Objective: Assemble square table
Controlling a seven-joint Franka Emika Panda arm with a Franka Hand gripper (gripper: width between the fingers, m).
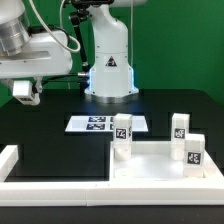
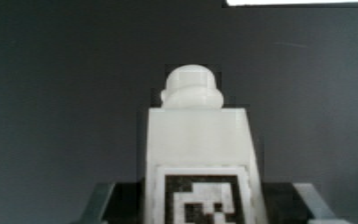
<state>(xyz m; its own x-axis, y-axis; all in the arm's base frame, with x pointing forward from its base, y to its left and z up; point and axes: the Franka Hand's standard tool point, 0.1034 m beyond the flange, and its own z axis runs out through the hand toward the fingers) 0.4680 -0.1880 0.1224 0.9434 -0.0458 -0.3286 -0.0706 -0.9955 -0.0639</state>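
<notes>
Small white tagged plastic leg block (image 2: 197,150), held between the dark fingers (image 2: 119,205) at lower centre of the wrist view, long axis pointing away; white square tabletop slab (image 1: 150,165) at lower right

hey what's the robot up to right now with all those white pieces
The arm is putting a square table together. Its tool holds one tagged leg block above the dark table, seen close in the wrist view. The white tabletop slab lies flat with three leg blocks standing on or by it. The marker board lies behind.
</notes>
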